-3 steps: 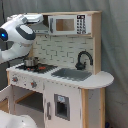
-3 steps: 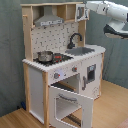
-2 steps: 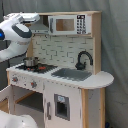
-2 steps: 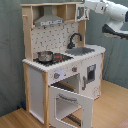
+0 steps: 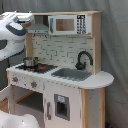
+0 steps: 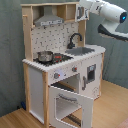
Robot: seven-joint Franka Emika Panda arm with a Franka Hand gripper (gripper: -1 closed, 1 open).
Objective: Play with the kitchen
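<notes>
Toy kitchen (image 6: 60, 65) upright on floor, oven door (image 6: 70, 106) hanging open, pot (image 6: 45, 56) on hob. Pincer (image 6: 80, 12) at upper cabinet; opening impossible to tell. Best approached slowly, square to cabinet front.

This looks like a robot lab or test studio, not a home. A plain grey curtain backdrop (image 5: 112, 45) hangs behind a white and light-wood toy play kitchen (image 6: 60, 70), which stands on a bare wooden floor (image 6: 112, 107) beside a white robot arm (image 6: 102, 10).
</notes>
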